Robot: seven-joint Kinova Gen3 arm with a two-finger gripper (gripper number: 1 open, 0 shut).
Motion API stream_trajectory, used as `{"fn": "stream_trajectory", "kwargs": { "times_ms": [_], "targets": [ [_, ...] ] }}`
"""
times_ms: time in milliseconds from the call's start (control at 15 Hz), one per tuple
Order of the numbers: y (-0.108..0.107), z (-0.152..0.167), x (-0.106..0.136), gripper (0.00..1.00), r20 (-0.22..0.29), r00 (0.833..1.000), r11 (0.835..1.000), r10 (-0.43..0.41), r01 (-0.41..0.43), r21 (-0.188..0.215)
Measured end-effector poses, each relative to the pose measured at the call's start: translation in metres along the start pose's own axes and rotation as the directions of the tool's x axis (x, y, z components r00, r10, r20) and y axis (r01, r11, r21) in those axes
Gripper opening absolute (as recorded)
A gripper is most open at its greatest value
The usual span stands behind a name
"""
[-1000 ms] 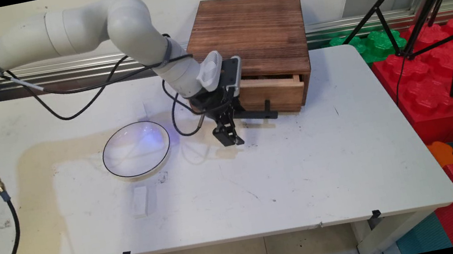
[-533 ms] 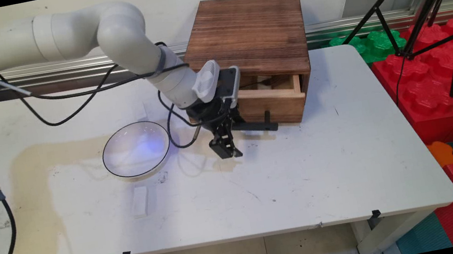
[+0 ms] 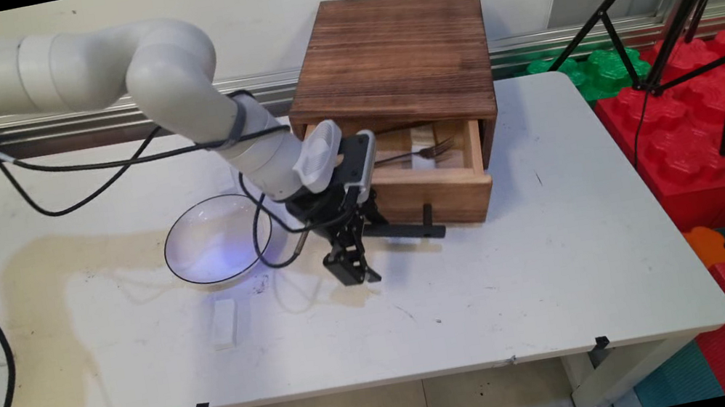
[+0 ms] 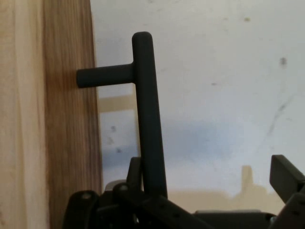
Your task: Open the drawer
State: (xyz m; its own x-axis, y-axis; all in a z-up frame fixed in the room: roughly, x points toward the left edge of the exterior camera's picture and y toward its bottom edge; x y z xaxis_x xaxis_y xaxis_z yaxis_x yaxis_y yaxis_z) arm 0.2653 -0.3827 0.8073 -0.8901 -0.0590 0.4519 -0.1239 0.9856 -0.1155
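Gripper [image 3: 354,275] was pulling the drawer open, jaws apart, w/ the black handle [image 4: 147,119] by one finger; drawer [image 3: 437,187] of wooden box [image 3: 396,50] stood partway out, fork [image 3: 416,152] inside, bowl [image 3: 218,239] nr.

open drawer [image 3: 435,173] juts forward; bowl [image 3: 218,240] left | near table [image 3: 496,299] seemingly free

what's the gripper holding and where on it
It looks like the gripper has the drawer by its black bar handle, near one end of the bar; whether the fingers are clamped on it can't be seen.
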Motion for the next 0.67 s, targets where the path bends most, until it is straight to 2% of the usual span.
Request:
{"fn": "stream_trajectory", "kwargs": {
  "times_ms": [667],
  "targets": [
    [0.043,-0.007,0.003,1.00,-0.015,1.000,0.999,0.006,-0.007,-0.035]
  ]
}}
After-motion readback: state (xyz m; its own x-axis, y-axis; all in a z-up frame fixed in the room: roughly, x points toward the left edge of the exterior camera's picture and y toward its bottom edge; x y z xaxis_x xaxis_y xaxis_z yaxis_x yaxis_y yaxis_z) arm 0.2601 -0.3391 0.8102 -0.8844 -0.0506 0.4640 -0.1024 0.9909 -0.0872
